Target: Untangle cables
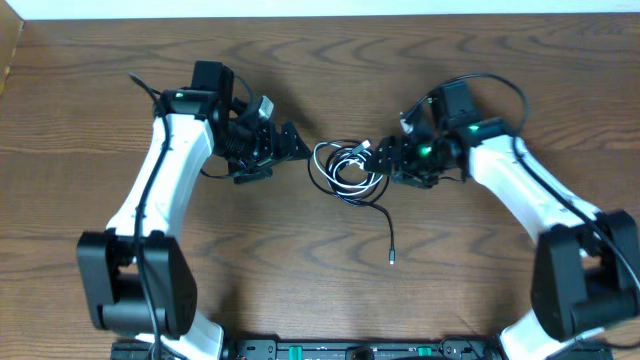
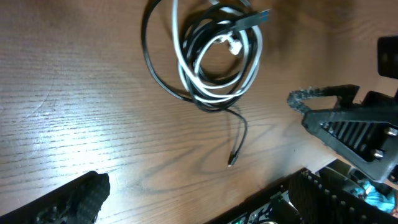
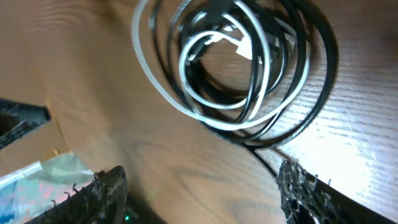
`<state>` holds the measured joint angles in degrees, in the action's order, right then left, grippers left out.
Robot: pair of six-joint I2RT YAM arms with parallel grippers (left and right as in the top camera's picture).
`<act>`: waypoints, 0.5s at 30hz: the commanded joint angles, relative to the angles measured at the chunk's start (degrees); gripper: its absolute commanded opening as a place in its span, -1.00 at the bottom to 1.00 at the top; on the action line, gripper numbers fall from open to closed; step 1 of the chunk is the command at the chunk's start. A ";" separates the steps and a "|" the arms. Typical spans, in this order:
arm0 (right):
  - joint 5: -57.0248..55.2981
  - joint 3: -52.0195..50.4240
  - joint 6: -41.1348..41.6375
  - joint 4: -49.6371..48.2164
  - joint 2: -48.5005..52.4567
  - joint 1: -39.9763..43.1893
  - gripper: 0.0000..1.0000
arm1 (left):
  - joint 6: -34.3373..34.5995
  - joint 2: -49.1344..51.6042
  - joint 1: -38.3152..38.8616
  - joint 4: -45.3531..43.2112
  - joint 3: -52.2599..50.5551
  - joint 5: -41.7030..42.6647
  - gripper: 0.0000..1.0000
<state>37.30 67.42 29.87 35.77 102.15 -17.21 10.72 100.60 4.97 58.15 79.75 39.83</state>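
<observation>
Wooden table, bearing everything.
Left gripper: jaws wide apart, empty, beside the coil, probably on standby.
Right gripper: jaws apart, nothing clamped, at the coil's edge, seemingly for a pick.
Cables: white and black, coiled together between the grippers.
Loose black plug end: trailing clear.

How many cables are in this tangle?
3, coiled together in one central heap: the white cable in the middle, the tailed black cable trailing toward the robot, and the outer black cable looping around them. Overlapping black strands may hide more.
</observation>
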 commanded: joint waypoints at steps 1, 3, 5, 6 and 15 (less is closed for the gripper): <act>-2.36 0.74 5.70 -1.07 3.43 -1.62 0.48 | 0.57 2.34 0.63 0.35 0.83 0.68 0.96; -2.71 0.74 6.75 -1.77 5.16 -2.08 0.47 | 0.57 3.19 1.20 0.31 0.76 0.66 0.95; -2.71 0.74 6.75 -2.40 6.36 -2.36 0.47 | 0.57 3.67 1.70 0.11 0.72 -0.39 0.95; -2.89 0.74 6.75 -2.62 6.88 -2.40 0.46 | 0.59 3.82 1.97 -0.09 0.70 -1.73 0.95; -8.68 0.74 6.78 -4.22 7.80 -2.99 0.04 | 2.73 3.93 4.17 -1.01 0.63 -13.57 0.95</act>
<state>31.75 67.42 35.97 31.86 109.80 -19.44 12.25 104.14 8.78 57.14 79.75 30.44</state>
